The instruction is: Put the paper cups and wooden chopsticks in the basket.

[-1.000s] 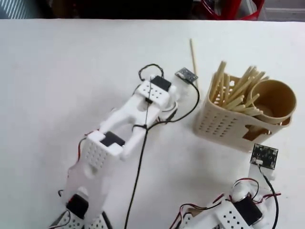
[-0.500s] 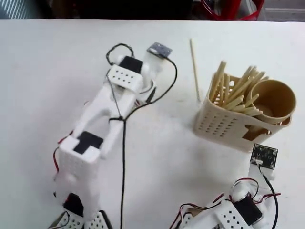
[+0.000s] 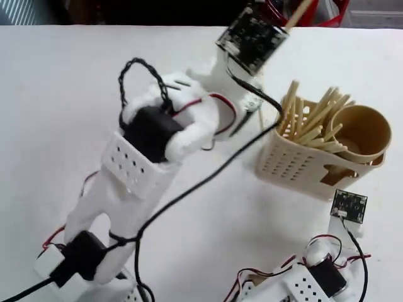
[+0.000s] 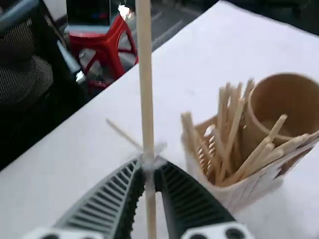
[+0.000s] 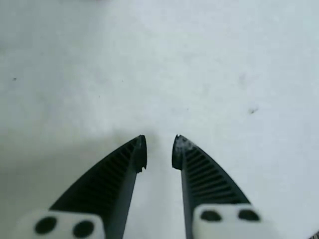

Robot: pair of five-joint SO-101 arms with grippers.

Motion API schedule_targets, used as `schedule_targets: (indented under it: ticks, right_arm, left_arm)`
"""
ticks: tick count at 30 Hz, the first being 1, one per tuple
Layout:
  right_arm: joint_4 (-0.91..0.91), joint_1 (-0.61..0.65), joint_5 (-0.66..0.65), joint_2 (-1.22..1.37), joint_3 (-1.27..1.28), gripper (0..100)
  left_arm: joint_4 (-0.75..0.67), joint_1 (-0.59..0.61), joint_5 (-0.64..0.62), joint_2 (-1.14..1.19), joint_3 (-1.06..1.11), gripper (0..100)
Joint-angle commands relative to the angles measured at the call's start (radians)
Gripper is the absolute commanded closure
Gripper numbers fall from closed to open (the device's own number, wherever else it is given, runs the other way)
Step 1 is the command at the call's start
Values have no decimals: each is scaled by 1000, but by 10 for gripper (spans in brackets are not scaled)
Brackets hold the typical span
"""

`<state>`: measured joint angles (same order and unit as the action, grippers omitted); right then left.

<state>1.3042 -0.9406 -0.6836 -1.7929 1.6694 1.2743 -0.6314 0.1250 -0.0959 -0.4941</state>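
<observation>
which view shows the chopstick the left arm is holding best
The left wrist view: the chopstick runs up the picture, clamped in the left end effector, with the basket behind. The high view catches its upper end past the arm's wrist camera. The right wrist view looks down at the table.

The left arm (image 3: 145, 157) stands raised; a wooden chopstick (image 3: 301, 11) pokes out past its wrist camera (image 3: 252, 36); the basket (image 3: 289, 165) with chopsticks (image 3: 315, 123) and paper cup (image 3: 365, 135) sits beside it.
</observation>
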Motion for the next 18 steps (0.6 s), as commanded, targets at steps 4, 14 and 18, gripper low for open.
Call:
schedule_targets:
  ticks: [4, 14, 18]
  right_arm:
    - [-15, 8, -9, -5, 5, 906]
    - [-15, 8, -9, -5, 5, 907]
    - [-15, 8, -9, -5, 5, 907]
  left_arm:
    - [-410, -147, -2, -44, 54, 977]
    - [-864, -219, -8, -45, 359, 976]
    - [-902, -219, -9, -45, 431, 973]
